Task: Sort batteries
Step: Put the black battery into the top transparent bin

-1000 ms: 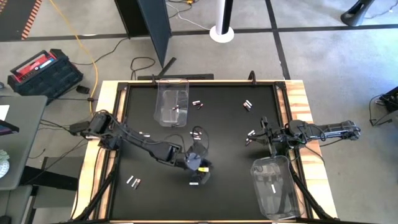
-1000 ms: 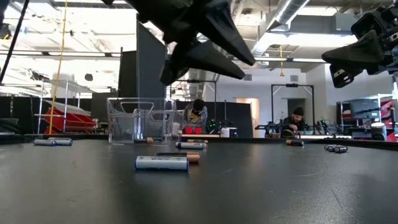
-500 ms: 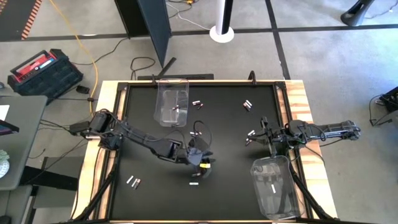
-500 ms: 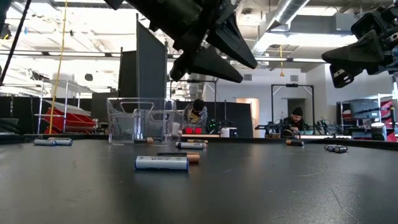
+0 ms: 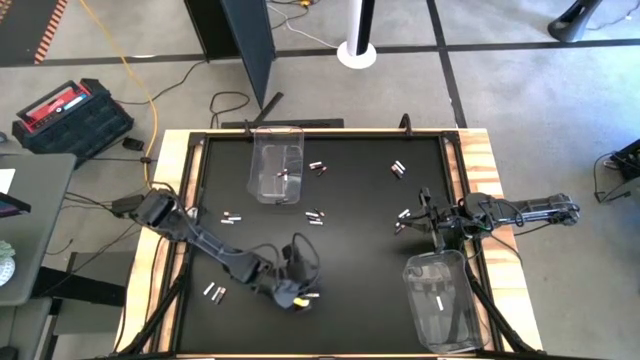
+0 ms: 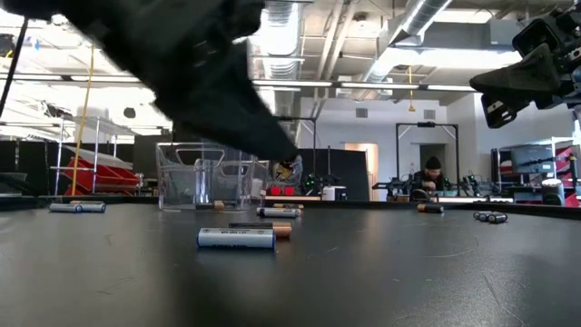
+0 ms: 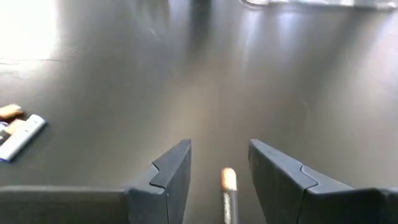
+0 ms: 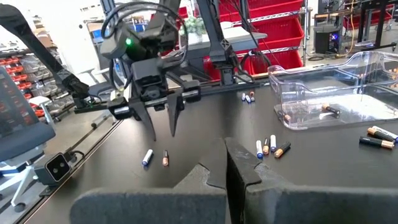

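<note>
1. Your left gripper (image 7: 219, 171) hangs over the table's (image 5: 360, 300) near edge, fingers spread, a battery (image 7: 228, 186) lying between them, ungripped.
2. Your right gripper (image 8: 217, 163) is closed, empty, beside the bin (image 5: 440, 290).

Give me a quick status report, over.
Left gripper jaws open, low over a battery. Right gripper shut, waiting by its bin. Nothing in the way.

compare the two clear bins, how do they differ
The far clear bin sits at the table's far edge on the left arm's side; the near clear bin sits at the near right corner, beside the right gripper. The far bin holds a couple of dark batteries; the near bin holds one white battery. Both are transparent, open-topped, rectangular bins on the black table.
</note>
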Controlling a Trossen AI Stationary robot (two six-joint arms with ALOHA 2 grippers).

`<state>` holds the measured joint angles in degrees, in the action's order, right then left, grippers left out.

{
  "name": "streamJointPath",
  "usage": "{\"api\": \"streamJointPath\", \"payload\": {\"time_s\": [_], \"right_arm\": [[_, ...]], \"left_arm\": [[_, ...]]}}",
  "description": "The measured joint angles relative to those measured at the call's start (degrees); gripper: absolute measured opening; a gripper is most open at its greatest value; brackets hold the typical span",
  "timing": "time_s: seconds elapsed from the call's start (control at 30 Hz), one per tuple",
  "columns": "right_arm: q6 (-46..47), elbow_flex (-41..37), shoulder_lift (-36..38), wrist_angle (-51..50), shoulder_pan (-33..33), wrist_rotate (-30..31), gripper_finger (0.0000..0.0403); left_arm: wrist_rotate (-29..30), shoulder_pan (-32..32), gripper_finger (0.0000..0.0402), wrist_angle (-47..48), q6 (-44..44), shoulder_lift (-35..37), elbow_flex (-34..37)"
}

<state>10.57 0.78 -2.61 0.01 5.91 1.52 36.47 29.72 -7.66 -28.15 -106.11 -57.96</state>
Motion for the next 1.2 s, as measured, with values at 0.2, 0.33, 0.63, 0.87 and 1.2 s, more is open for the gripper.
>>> {"api": "streamJointPath", "payload": {"time_s": [0.2,0.33,0.63,0.87,1.2], "right_arm": [[0.0,0.0,0.0,0.0,0.0,0.0,0.0011],[0.0,0.0,0.0,0.0,0.0,0.0,0.0011],[0.0,0.0,0.0,0.0,0.0,0.0,0.0011],[0.0,0.0,0.0,0.0,0.0,0.0,0.0011],[0.0,0.0,0.0,0.0,0.0,0.0,0.0011]], "left_arm": [[0.1,1.2,0.0152,-5.6,0.7,0.0,4.6],[-0.3,1.3,0.0152,-11.6,2.2,0.0,7.0],[-5.0,1.0,0.0152,-12.9,5.5,0.0,9.5],[-6.1,0.0,0.0152,-12.6,6.9,0.0,9.9],[-9.5,-1.9,0.0152,-13.5,8.1,0.0,9.9]]}}
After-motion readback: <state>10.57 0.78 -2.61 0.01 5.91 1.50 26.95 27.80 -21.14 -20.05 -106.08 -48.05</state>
